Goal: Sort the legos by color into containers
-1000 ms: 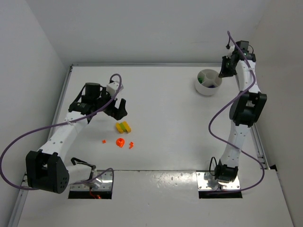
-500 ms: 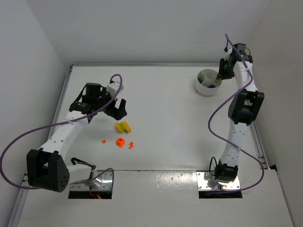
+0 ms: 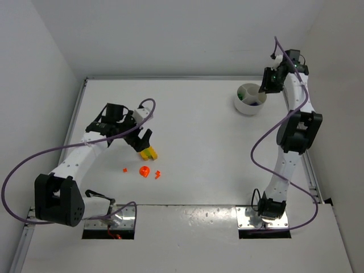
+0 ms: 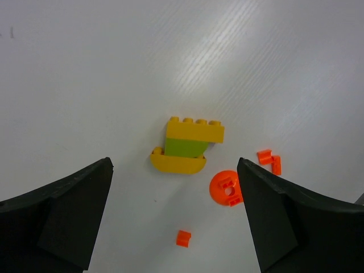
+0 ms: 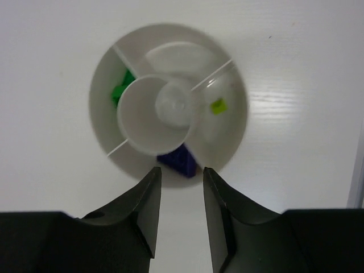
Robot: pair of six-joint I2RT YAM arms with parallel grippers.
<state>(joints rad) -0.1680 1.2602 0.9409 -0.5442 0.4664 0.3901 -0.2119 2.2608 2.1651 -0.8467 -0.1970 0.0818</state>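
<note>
Bricks: yellow-green-yellow plastic lego stack (image 4: 186, 147) lies on white table (image 4: 85, 68), left of centre. Round orange-red piece (image 4: 226, 189), angular orange-red bit (image 4: 269, 160) and small orange-red cube (image 4: 182, 238) lie near it.

Left gripper (image 4: 174, 166) over stack, jaws wide apart, nothing held.

Low round white divided dish (image 5: 99, 114) sits far right. Green brick (image 5: 121, 88) in one section. Lime bit (image 5: 218, 106) and dark blue brick (image 5: 178, 161) further round, divider btwn them visible.

Right gripper (image 5: 181, 170) above dish edge, jaws narrowly apart, empty.

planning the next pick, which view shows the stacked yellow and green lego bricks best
Left wrist: the stacked yellow and green lego bricks sit centred, close and unblocked. Top external shows only a tiny yellow blob; right wrist shows none of them.
</note>
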